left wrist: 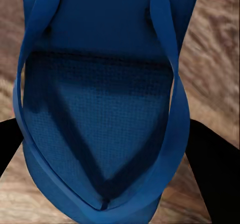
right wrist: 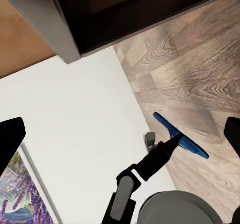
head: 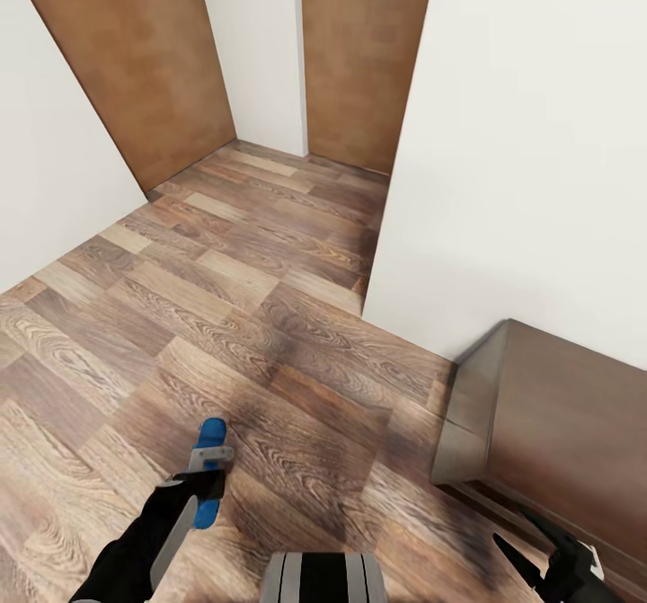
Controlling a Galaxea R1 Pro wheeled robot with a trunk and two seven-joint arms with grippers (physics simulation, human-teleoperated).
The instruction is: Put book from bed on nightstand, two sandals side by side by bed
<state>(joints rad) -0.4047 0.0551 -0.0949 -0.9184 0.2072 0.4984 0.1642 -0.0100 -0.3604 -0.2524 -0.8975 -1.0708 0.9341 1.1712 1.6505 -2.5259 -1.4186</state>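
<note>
The left gripper (head: 208,477) is carrying one blue sandal (head: 210,468) low over the wood-plank floor (head: 270,315), jaws clamped on it; from the left wrist the sandal (left wrist: 100,124) is showing its straps and textured footbed close up. From the right wrist it is hanging edge-on, sole clearly tilted, clear of the boards.

The right gripper (head: 539,554) is waiting with its jaws apart and nothing between them, beside a dark-brown wooden cabinet (head: 557,405) standing against the white wall (head: 503,136).

I'd say the sandal is in transit. To do this well, the robot is needing to keep its grip firm while the base is turning, then lower the sole flat onto the floor before releasing.

No brand, label or readable writing is visible on the sandal or cabinet.
</note>
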